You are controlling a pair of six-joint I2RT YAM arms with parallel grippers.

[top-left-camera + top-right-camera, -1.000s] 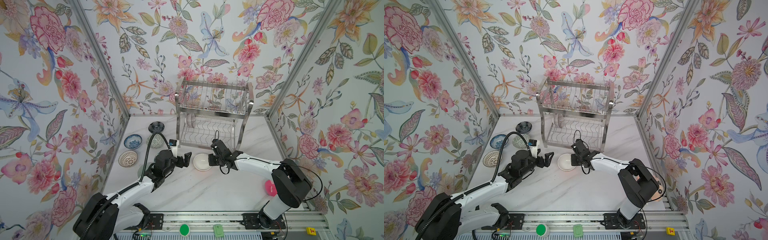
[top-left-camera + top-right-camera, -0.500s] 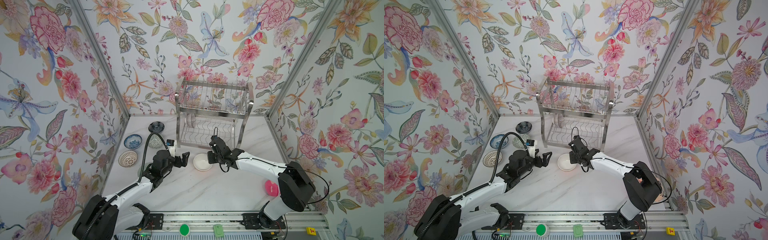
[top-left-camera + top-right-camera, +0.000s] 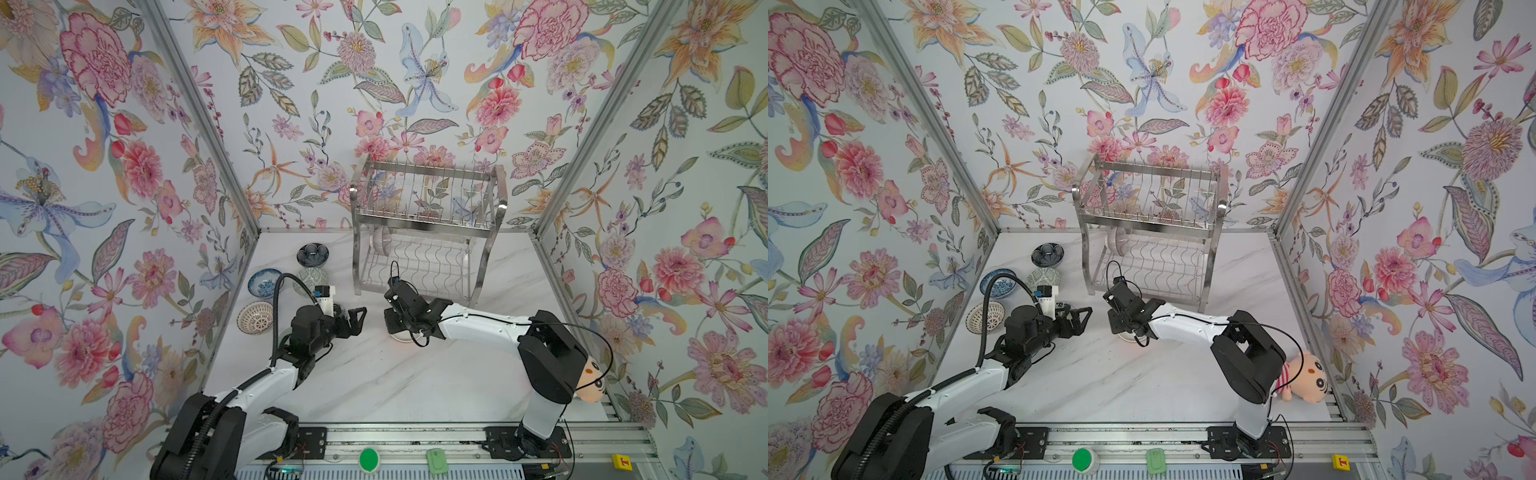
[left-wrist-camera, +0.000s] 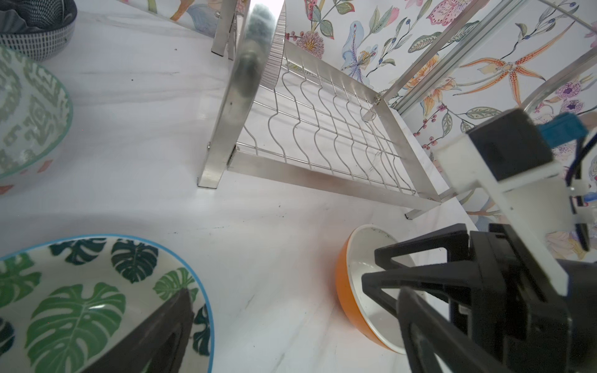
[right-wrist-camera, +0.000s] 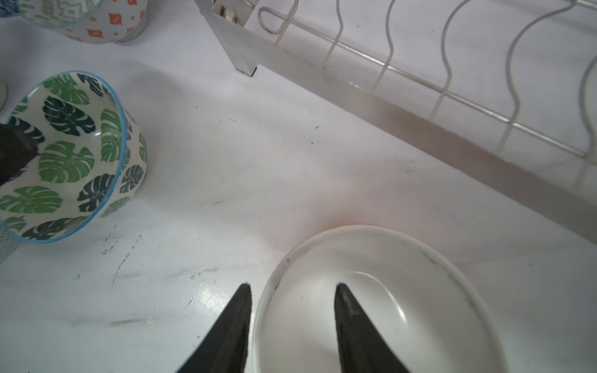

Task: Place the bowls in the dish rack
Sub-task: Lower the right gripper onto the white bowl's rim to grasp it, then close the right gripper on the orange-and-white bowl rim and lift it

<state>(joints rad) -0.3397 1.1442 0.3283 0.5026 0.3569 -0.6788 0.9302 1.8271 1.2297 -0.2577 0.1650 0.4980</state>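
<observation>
Along the left wall four bowls sit upright on the table (image 3: 374, 386), all outside the rack. The lattice bowl (image 3: 255, 318) is nearest the front, with the blue bowl (image 3: 264, 283) just behind it. The grey-green bowl (image 3: 309, 277) is to the right of the blue bowl, and the navy bowl (image 3: 312, 254) is farthest back.

The left claw (image 3: 357, 321) hangs low over the table to the right of this group. Its jaws are spread wide and grip nothing. In the left wrist view one of its fingers (image 4: 155, 336) lies across the mouth of the leaf bowl (image 4: 74, 303), which stands on the table beneath the claw. Whether finger and bowl touch, I cannot tell.

Across a short stretch of bare table, the right claw (image 5: 292, 285) points down at the orange bowl (image 5: 403, 290). This bowl is white inside and sits upright on the table just in front of the rack's lower shelf. The jaws stand part open and straddle its near rim, one finger (image 5: 234, 329) outside and one inside. A gap shows between the inner finger and the rim, so nothing is clamped.

Behind it the rack (image 3: 424, 221) stands against the back wall. A striped bowl (image 3: 382, 241) stands on edge at the left end of its lower shelf. At the far right front, the toy (image 3: 1304, 378) lies beside the right arm.
</observation>
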